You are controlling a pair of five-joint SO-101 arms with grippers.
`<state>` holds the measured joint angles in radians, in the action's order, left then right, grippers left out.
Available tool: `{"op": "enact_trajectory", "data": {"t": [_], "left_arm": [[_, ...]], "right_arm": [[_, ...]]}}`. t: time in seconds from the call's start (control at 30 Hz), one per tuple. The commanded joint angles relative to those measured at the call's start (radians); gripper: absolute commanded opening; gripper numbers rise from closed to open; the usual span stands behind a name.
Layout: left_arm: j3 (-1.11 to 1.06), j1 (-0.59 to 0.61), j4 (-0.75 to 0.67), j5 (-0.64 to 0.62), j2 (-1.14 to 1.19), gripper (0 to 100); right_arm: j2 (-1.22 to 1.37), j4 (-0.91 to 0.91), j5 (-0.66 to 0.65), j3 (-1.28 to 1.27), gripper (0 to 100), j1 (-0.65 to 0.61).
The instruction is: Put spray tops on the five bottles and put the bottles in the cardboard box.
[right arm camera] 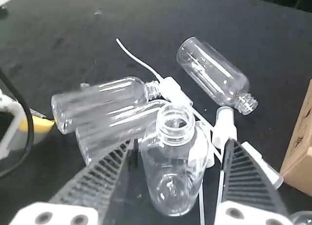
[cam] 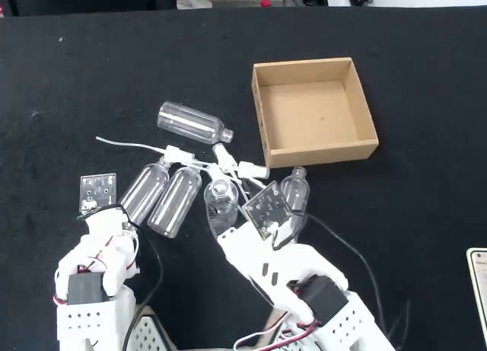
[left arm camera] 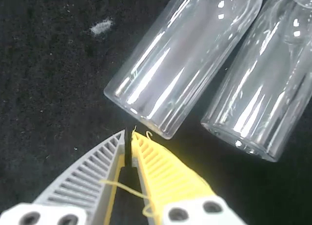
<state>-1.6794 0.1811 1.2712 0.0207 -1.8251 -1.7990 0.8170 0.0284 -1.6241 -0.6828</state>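
Five clear bottles have no tops on. One bottle (cam: 192, 123) lies near the cardboard box (cam: 263, 130), two bottles (cam: 146, 189) (cam: 175, 200) lie side by side, and one (cam: 294, 189) is by the right arm. The fifth bottle (right arm camera: 174, 156) stands upright with its mouth bare, between the fingers of my open right gripper (right arm camera: 175, 181); one finger is close against it, the other stands apart. White spray tops (cam: 179, 153) (cam: 251, 169) with thin tubes lie between the bottles. My left gripper (left arm camera: 129, 137) is shut and empty, its tips just short of a lying bottle's base (left arm camera: 180, 64).
The box is open and holds nothing, right of the bottles. The table is covered in black cloth (cam: 91, 77). A white object (cam: 479, 271) lies at the right edge. The left arm's yellow finger (right arm camera: 41, 123) lies just short of the lying bottles.
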Motion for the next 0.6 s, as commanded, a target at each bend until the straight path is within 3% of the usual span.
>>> {"op": "enact_trajectory", "data": {"t": [0.0, 0.33, 0.57], "left_arm": [[-0.021, 0.004, 0.006, -0.009, -0.003, 3], [-0.021, 0.004, 0.006, -0.009, -0.003, 3], [-0.021, 0.004, 0.006, -0.009, -0.003, 3]], "right_arm": [[-0.093, 0.012, 0.003, 0.061, 27.6, -0.003], [-0.085, 0.014, 0.003, 0.105, 27.6, 0.008], [0.148, 0.028, 0.003, 0.259, 27.6, 0.008]]}}
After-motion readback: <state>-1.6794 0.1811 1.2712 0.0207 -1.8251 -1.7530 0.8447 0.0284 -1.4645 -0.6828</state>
